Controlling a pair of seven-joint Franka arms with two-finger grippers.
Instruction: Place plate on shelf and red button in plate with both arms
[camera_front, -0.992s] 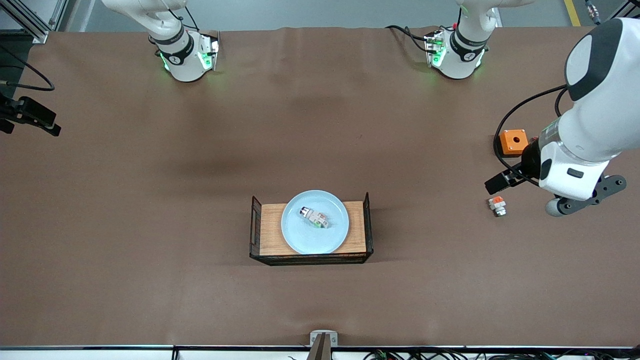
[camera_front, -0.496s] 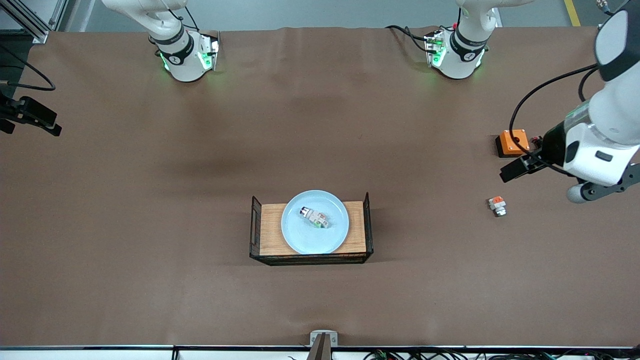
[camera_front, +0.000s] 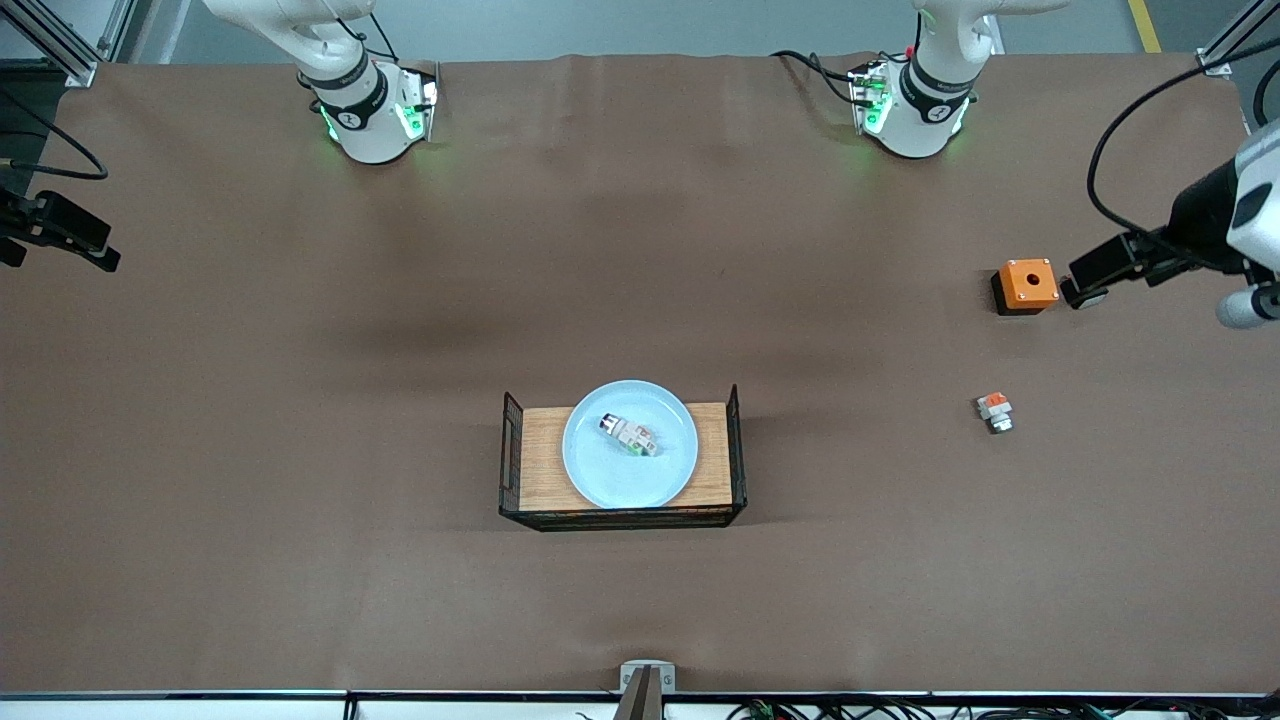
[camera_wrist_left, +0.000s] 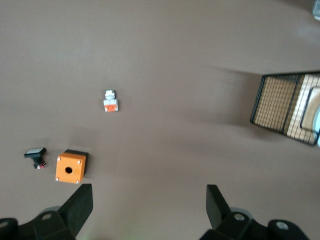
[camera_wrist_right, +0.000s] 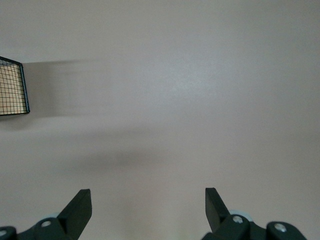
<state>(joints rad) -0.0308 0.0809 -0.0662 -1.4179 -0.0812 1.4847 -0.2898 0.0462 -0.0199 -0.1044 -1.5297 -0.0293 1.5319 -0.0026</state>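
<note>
Right gripper (camera_wrist_right: 145, 210) hangs open and empty over bare table; at center, the plate (camera_front: 630, 470) sits in a wire-sided tray (camera_front: 720, 510) with the red button (camera_front: 628, 434) lying on it. Left gripper (camera_wrist_left: 150, 210), wide open, hangs near the orange box (camera_front: 1026, 284). A careless sweep could knock that box or the small white part (camera_front: 994, 411).

- Plate (camera_front: 630, 470): round, shallow, pale blue, raised rim; lies flat on the wooden tray (camera_front: 535, 455), well away from both grippers.
- Red button (camera_front: 628, 434): small whitish-grey body, green bits, dark cap; lies on its side in the plate.
</note>
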